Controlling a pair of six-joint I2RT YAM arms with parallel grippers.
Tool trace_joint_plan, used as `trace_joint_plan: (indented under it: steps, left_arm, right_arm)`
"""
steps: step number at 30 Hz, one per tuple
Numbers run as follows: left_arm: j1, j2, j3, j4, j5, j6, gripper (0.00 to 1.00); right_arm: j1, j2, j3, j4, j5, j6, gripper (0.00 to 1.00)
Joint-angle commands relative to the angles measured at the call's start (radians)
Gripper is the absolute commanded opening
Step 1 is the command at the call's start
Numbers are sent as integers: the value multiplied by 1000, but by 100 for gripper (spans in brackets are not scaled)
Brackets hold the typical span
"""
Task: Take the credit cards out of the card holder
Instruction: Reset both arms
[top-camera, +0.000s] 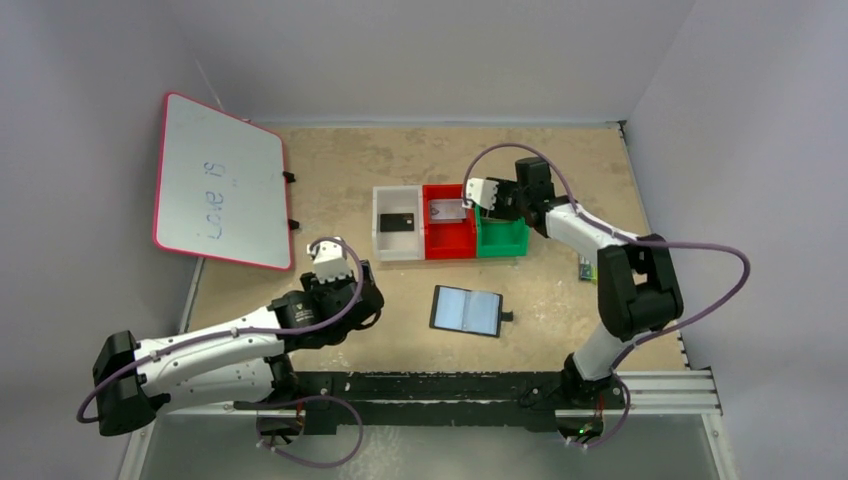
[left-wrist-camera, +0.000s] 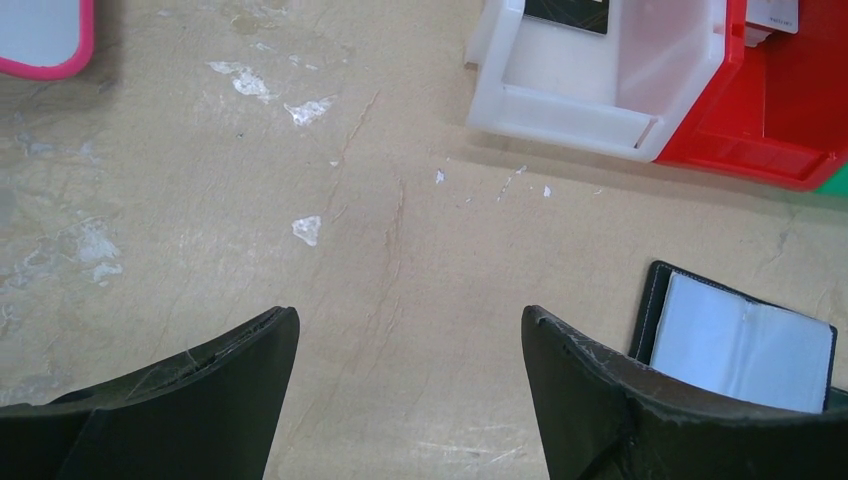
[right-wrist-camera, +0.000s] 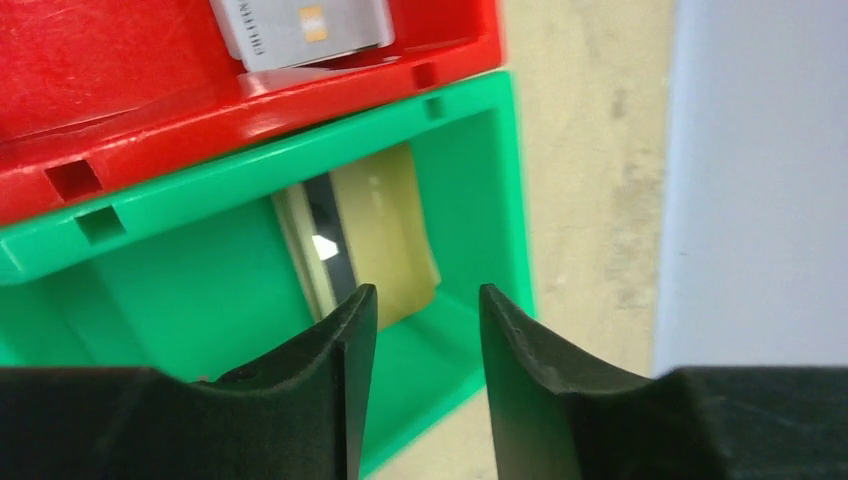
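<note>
Gold-tan and thin, the tan card (right-wrist-camera: 385, 225) lay in the green bin (right-wrist-camera: 150, 290). Its lower end was hidden behind a finger of my right gripper (right-wrist-camera: 425, 300), whose jaws stood parted around nothing. The black card (top-camera: 397, 221) was in the white bin (top-camera: 398, 250), and the silver card (right-wrist-camera: 300, 30) in the red bin (right-wrist-camera: 100, 90). I judged them light, stiff and slippery, best pinched by one edge. The card holder (top-camera: 466, 310) lay open on the table (top-camera: 330, 170). It seemed empty, though it was too small for me to be sure. My left gripper (left-wrist-camera: 410, 315) hung released above the table.

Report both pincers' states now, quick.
Left pincer: open wide, holding nothing.
Right pincer: partly open, holding nothing; the gold-tan card lies in the green bin beneath it.
</note>
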Motion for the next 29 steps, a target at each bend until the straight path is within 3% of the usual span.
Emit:
trace_joint_plan:
  steps: [1, 4, 6, 8, 11, 15, 18, 22, 29]
  left_arm:
    - [45, 26, 91, 12, 11, 70, 82]
    - [129, 49, 163, -6, 30, 137, 83]
    - [220, 53, 220, -9, 49, 215, 83]
    - [321, 61, 296, -44, 36, 274, 84]
    - [434, 61, 424, -132, -31, 318, 90]
    - [458, 39, 611, -322, -229, 266, 96]
    - [457, 5, 695, -463, -345, 192, 96]
    - [457, -68, 734, -596, -390, 119, 96]
    - [457, -160, 657, -595, -350, 73, 96]
  right_arm:
    - [-5, -193, -29, 138, -19, 128, 53]
    - [-5, -368, -103, 351, 40, 372, 63]
    - [-5, -474, -156, 496, 149, 601, 73]
    - [-4, -578, -176, 520, 316, 821, 83]
    - [-5, -710, -143, 326, 524, 1128, 95]
    - [-5, -851, -142, 42, 514, 1479, 95]
    - [-4, -964, -199, -52, 468, 1516, 99]
    - [-6, -1111, -232, -142, 409, 1559, 100]
    - [-4, -1170, -196, -203, 367, 1568, 100]
